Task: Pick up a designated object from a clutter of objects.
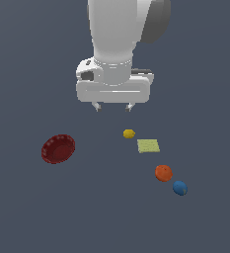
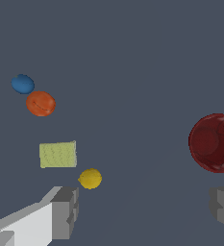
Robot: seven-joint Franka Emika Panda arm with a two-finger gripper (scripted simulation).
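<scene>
The blue ball (image 1: 180,188) is small, rounded and glossy, a saturated mid-blue with a faint lighter sheen on its upper side; in the wrist view (image 2: 22,83) it reads as slightly flattened, more oval than a true sphere. It is a little smaller than the orange ball and about the size of the yellow ball (image 1: 129,133).

Taking the orange ball as the landmark: the blue ball lies just beside it, on the exterior view's right and a little nearer that camera, the two almost touching. The flat pale yellow-green square (image 1: 148,146) lies near the orange ball on its far side, and the yellow ball sits just beyond the square. The dark red ribbed bowl (image 1: 58,148) stands well apart from the orange ball, toward the exterior view's left. All rest on the dark grey bench (image 1: 101,217).

The gripper (image 1: 113,106) hangs above the bench, well apart from the orange ball and farther back than the yellow ball. Its jaws stand wide apart and hold nothing; in the wrist view both fingertips (image 2: 65,211) show with bare bench between them.
</scene>
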